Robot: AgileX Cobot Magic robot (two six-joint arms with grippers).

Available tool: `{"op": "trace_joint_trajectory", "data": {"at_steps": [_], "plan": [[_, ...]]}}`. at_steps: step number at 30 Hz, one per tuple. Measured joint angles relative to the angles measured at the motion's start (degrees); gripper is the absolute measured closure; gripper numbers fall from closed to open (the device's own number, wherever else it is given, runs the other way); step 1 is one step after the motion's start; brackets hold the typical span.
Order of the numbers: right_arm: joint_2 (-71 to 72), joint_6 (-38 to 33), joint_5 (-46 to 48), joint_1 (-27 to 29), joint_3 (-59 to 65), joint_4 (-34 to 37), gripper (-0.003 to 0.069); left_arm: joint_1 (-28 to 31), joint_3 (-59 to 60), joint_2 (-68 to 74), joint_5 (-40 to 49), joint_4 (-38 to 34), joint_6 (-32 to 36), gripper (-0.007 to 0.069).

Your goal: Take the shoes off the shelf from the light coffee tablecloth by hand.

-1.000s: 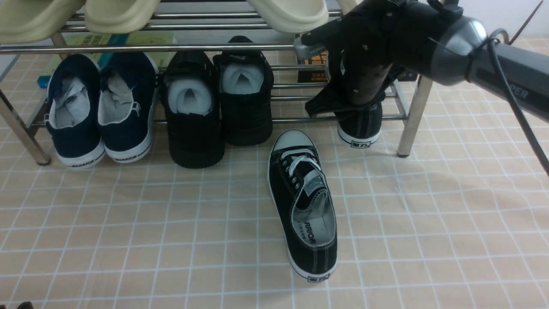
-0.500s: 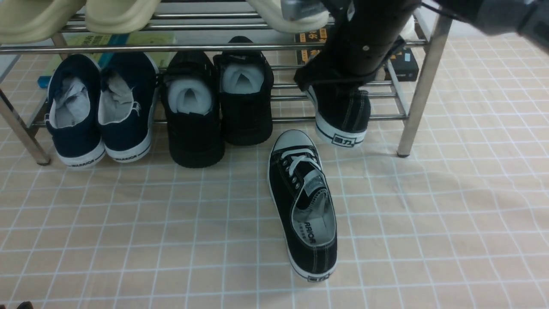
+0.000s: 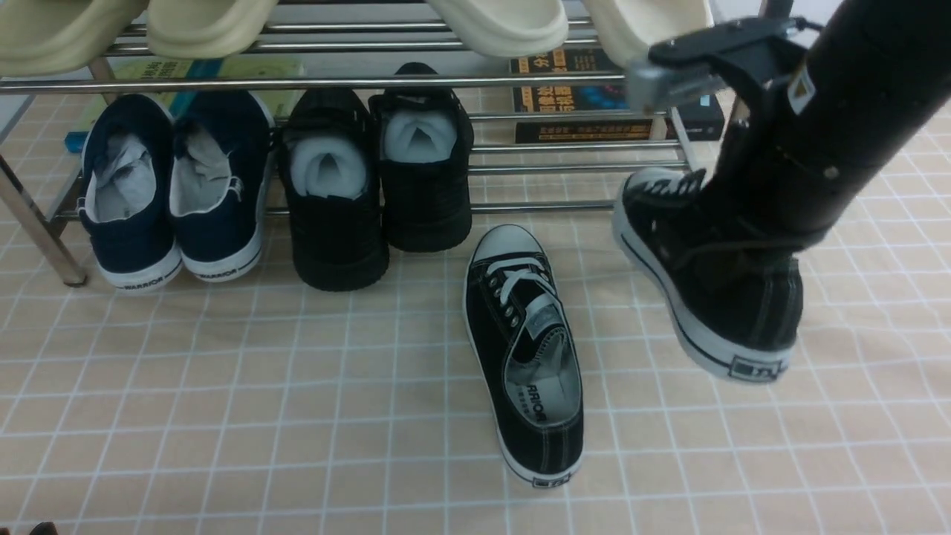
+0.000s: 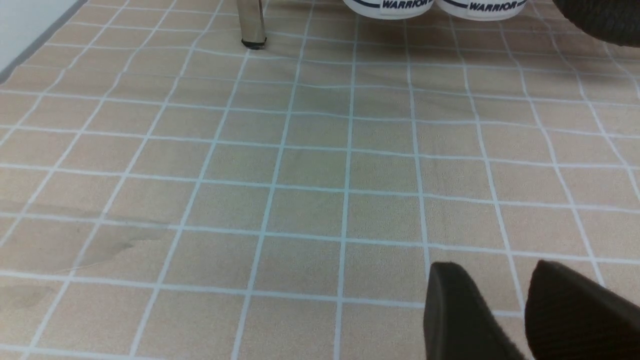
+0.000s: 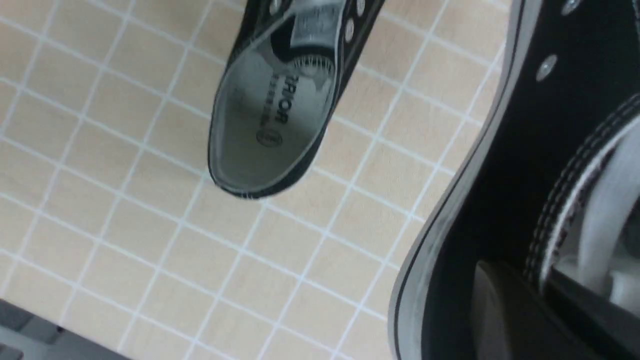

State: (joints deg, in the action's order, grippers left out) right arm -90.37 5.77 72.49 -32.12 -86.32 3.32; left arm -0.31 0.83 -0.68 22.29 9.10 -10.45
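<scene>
1. One beige grid tablecloth lies under everything, slightly wrinkled.
2. One chrome shelf stands on it, with two tiers of bars.
3. The right arm slants down steeply in front of the shelf's right end. The right gripper is clamped on a sneaker's heel collar.
4. Two black canvas sneakers, and both are off the shelf! The held sneaker hangs tilted above the cloth just before the shelf's right end, heel lowest. The second sneaker lies flat on the cloth before the shelf's middle, toe toward the bars.
5. The lower tier carries two chunky black shoes at its middle and two navy slip-ons at its left end. Four cream slippers line the top tier.
6. Only the right wrist view shows a finger pressed against the heel's outer wall.
7. Only the left wrist view shows the left gripper up close. It sits low over bare cloth, fingers apart, nothing between them.
</scene>
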Motion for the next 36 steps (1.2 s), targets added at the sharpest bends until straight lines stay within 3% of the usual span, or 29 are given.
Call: {"op": "trace_joint_trajectory", "data": {"at_steps": [6,19,30,33,36], "plan": [[-2.48,-0.54,-1.17,0.00,3.09,-0.29,0.0647,0.00,0.00,0.00,0.00,0.00,0.00,0.0382],[-10.61,-0.54,-17.60,0.00,3.09,-1.32,0.0642,0.00,0.00,0.00,0.00,0.02,0.00,0.0382],[-15.63,-0.54,-15.47,0.00,3.04,2.38,0.0628,0.00,0.00,0.00,0.00,0.02,0.00,0.0382],[-18.57,-0.54,-13.30,0.00,3.04,4.68,0.0590,0.00,0.00,0.00,0.00,0.02,0.00,0.0382],[-20.46,-0.54,-11.35,0.00,3.04,8.59,0.0496,0.00,0.00,0.00,0.00,0.02,0.00,0.0382]]}}
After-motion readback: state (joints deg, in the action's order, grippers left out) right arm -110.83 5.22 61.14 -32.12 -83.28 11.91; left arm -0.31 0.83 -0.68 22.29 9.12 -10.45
